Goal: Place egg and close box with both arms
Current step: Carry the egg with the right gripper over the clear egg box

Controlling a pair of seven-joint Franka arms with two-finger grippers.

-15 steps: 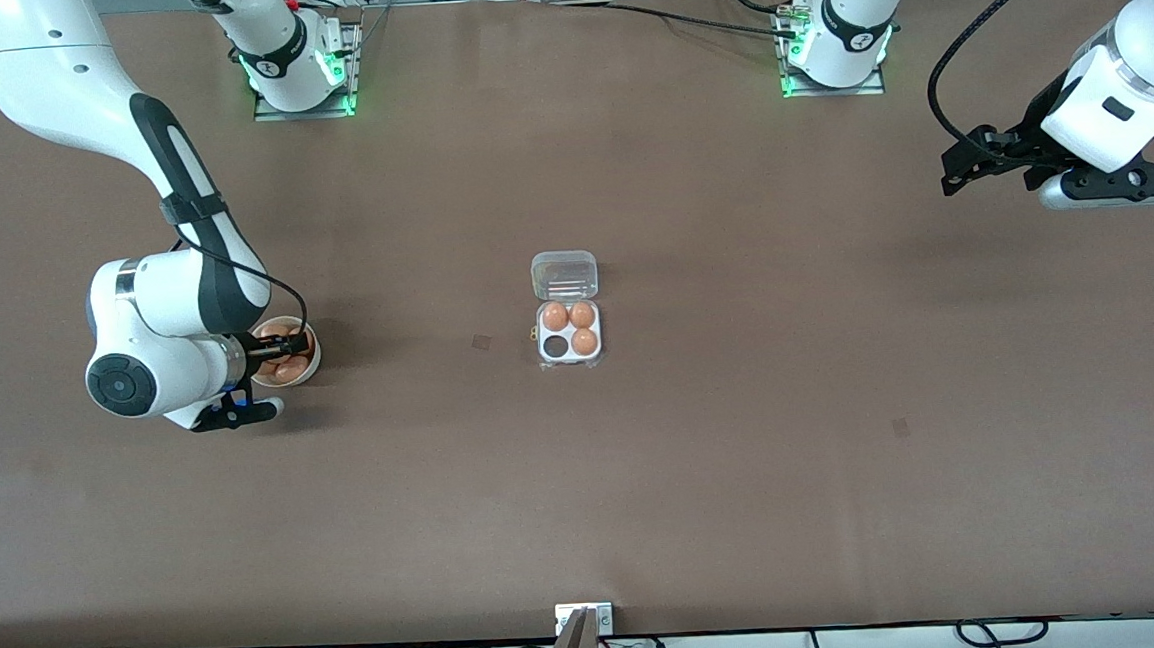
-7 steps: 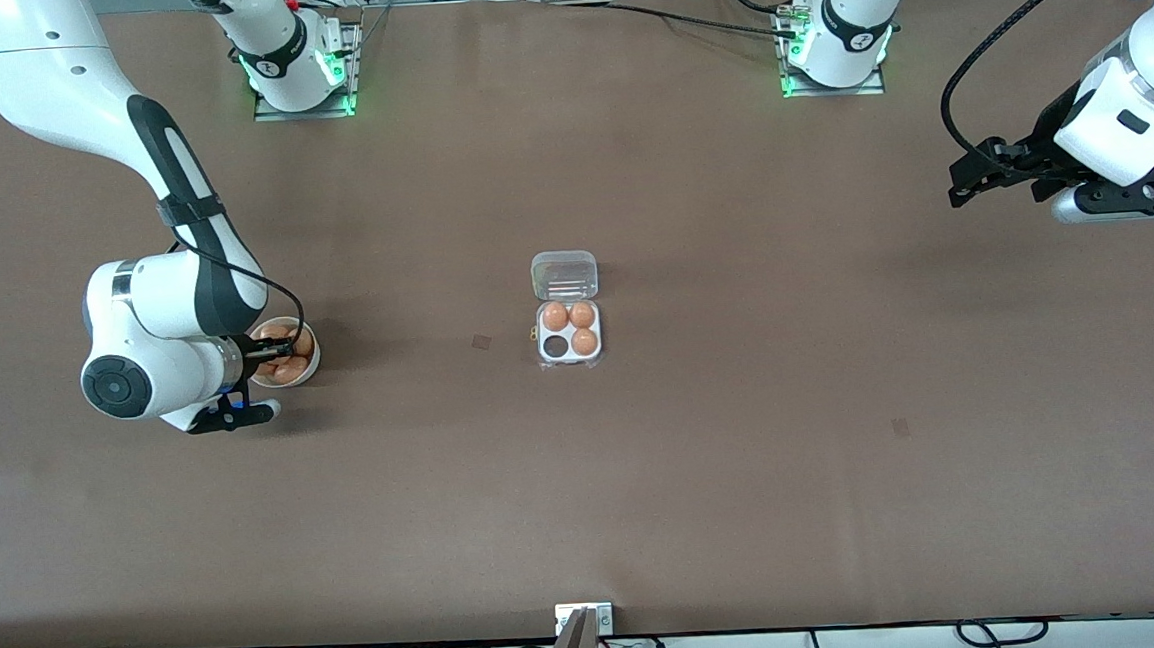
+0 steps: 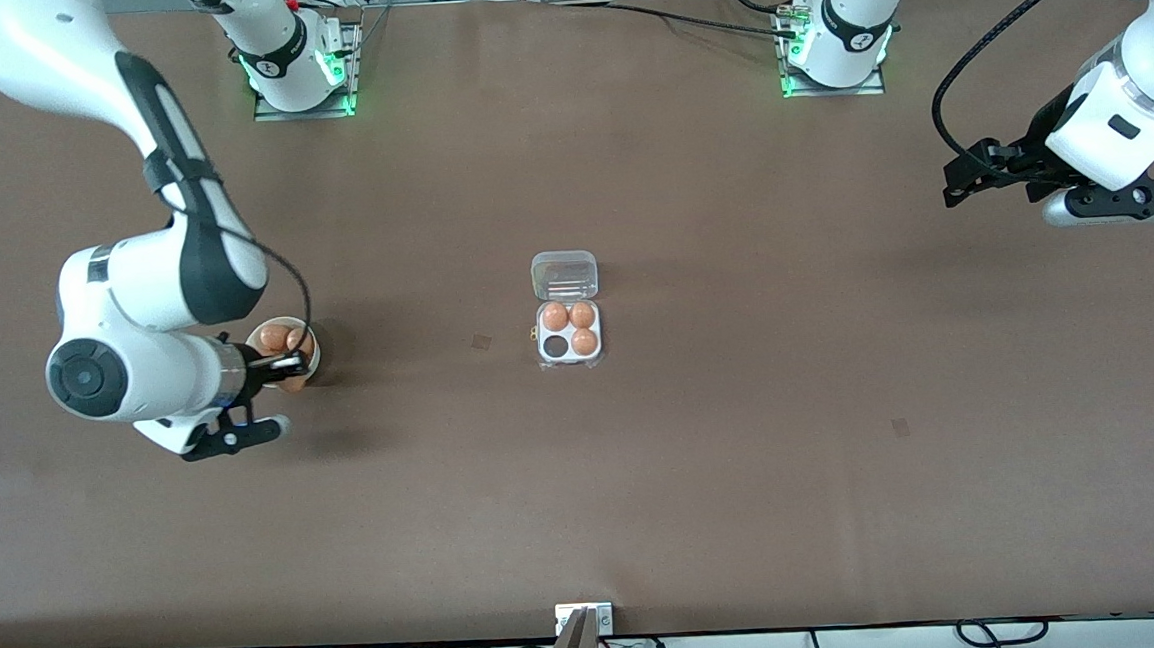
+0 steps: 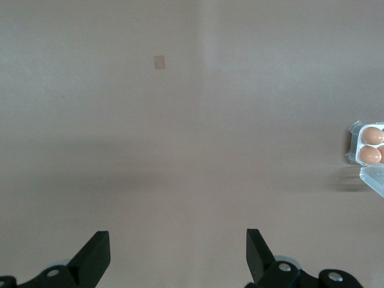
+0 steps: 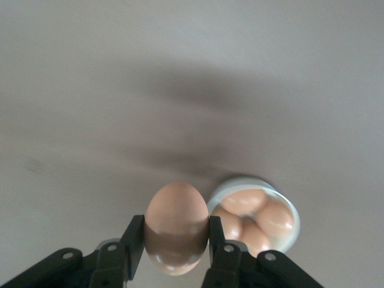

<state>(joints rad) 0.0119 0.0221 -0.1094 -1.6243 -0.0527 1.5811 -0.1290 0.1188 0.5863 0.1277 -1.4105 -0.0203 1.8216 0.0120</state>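
The right claw is clamped on the egg and holds it in the air above the bowl, which lies toward the right arm's end of the worktop with more eggs left in it. So the pick looks done — the carry, the placing and the closing are all left. The box sits mid-worktop, well apart from the bowl, with three cells filled and one dark cell empty, the one nearest the front camera on the bowl's side. Its clear lid lies flat open. The left claw waits over bare worktop at its own end, fingers spread apart, nothing between them.
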